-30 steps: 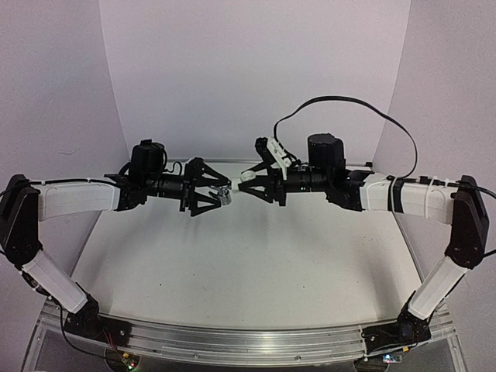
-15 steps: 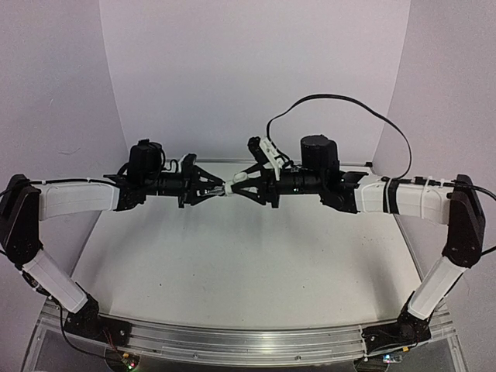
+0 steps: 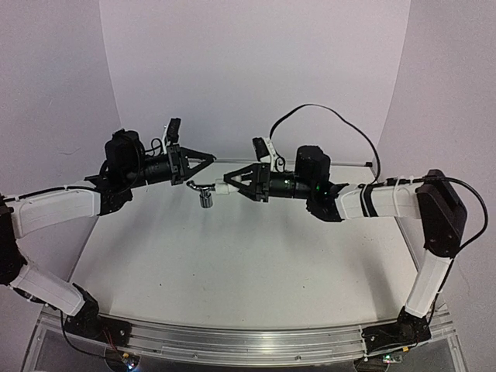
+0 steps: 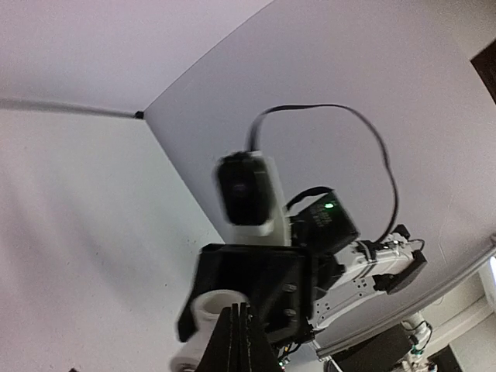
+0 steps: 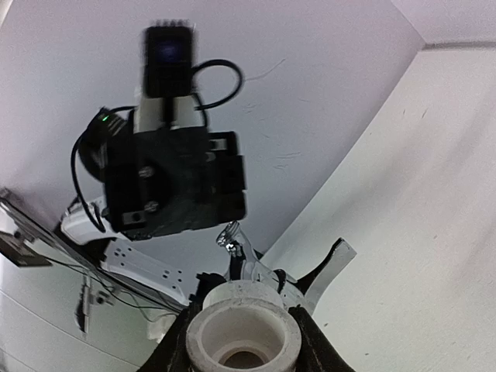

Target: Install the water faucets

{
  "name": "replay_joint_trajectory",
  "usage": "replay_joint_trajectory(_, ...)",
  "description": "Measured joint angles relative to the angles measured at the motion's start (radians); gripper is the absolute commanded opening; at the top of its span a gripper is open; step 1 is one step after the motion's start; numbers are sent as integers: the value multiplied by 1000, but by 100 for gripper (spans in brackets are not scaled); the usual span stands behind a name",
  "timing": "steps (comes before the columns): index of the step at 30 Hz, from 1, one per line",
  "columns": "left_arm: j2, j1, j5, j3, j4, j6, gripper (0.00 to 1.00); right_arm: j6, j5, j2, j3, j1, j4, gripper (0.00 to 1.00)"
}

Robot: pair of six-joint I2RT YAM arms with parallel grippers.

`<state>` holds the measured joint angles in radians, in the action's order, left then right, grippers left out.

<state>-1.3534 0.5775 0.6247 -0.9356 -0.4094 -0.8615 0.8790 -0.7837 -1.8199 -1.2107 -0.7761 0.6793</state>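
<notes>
Counter (image 3: 232, 263): white, with white panels behind it and both arms raised above it.

Left arm (image 3: 62, 205): reaches in from 9 o'clock. Right arm (image 3: 387, 198): reaches in from 3 o'clock. The two meet nose to nose over the far half of the counter.

Right gripper (image 3: 232, 184): I read its fingers as clamped on the white pipe fitting (image 3: 221, 187). In the right wrist view the fitting's open round mouth (image 5: 244, 329) sits squarely between the two dark fingers.

Left gripper (image 3: 211, 159): fingers closed to a point. In the left wrist view the fingers (image 4: 236, 341) lie pressed flat together and I see nothing between them. From overhead the tip sits at about 12 o'clock of the fitting's free end, close to it. I cannot tell whether it touches.

Water faucet (image 3: 205, 198): small and silver, held in the air. It sits at the 9 o'clock end of the white pipe fitting and hangs down from it toward 6 o'clock, between the two grippers and well above the counter. In the right wrist view its shiny body (image 5: 234, 242) shows just past the fitting's rim, below the black block of the left gripper.
</notes>
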Motion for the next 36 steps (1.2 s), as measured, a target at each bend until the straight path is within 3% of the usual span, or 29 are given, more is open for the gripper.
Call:
replay_joint_trajectory(4, 58, 22, -10, 4, -31, 85, 1, 314, 7, -92, 49, 21, 208, 0)
replay_joint_trajectory(5, 76, 28, -17, 10, -39, 107, 9, 380, 10, -121, 54, 28, 254, 0)
replay_joint_trajectory(7, 104, 33, -22, 17, -44, 140, 41, 473, 18, -164, 61, 37, 317, 0)
replay_joint_trajectory(9, 121, 35, -29, 18, -39, 166, 62, 530, 24, -188, 71, 48, 357, 0)
replay_joint_trajectory(11, 132, 35, -47, 18, -9, 184, 77, 565, 26, -194, 82, 57, 395, 0)
replay_joint_trajectory(13, 140, 35, -63, 18, 42, 192, 86, 582, 26, -194, 93, 69, 438, 0)
replay_joint_trajectory(16, 149, 34, -80, 25, 94, 196, 92, 608, 26, -194, 108, 86, 501, 0)
replay_joint_trajectory(22, 164, 28, -130, 48, 195, 186, 93, 672, 72, -202, 196, 132, 573, 0)
replay_joint_trajectory(29, 173, 22, -199, 57, 256, 177, 93, 710, 192, -352, 296, 175, 529, 2)
replay_joint_trajectory(36, 173, 22, -221, 67, 279, 154, 93, 706, 255, -381, 346, 199, 553, 53)
